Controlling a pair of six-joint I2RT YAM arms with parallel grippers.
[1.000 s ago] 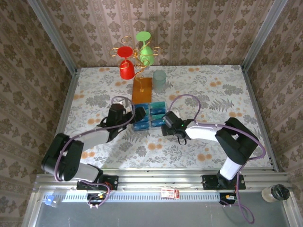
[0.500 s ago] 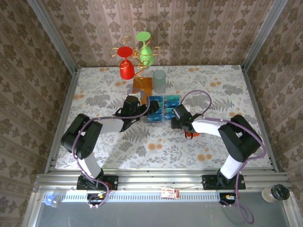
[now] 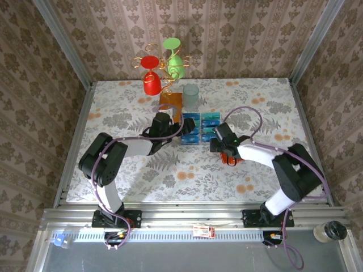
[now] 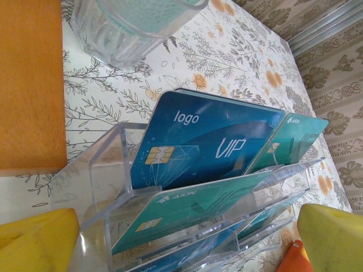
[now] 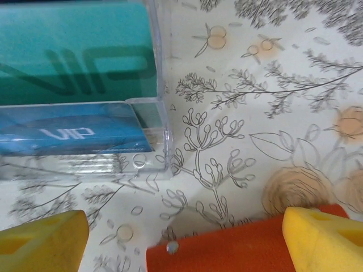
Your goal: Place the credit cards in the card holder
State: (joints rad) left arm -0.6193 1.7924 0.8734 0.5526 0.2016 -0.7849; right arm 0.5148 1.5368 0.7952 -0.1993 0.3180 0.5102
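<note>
as the credit cards (image 4: pixel 193 144) look thin, stiff and slick, pinch a top edge. left fingers (image 4: pixel 34 241) and right fingers (image 5: pixel 320 241) gape wide, empty.

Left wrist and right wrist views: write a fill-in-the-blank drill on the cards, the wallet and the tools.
1. The blue card in the clear rack reads logo and ____.
2. The wallet with the snap is ____.
3. The left tool and right tool both stand ____.
Missing words: VIP; orange; open.
</note>
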